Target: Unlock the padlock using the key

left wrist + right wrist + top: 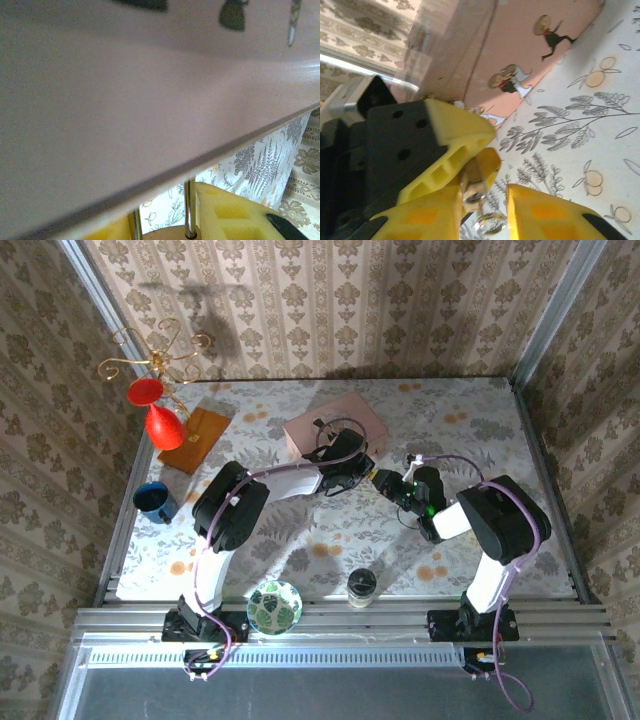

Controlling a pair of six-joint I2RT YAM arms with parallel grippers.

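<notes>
My left pincer (360, 472) is clenched on the padlock (472, 184). Its small brass-coloured body sits between the 2 yellow fingers (225, 215), and the 2 steel legs of the shackle (189, 205) rise past the fingertips, close against the side wall of the pink box (315, 425). That box, printed with little hatted figures, stands towards the far side of the table (470, 430). My right pincer (485, 210) meets the left one tip to tip, just beside the box. Its fingers stand on either side of a shiny metal loop (489, 223) at the lock's end, and I cannot tell whether they pinch it or are released.
</notes>
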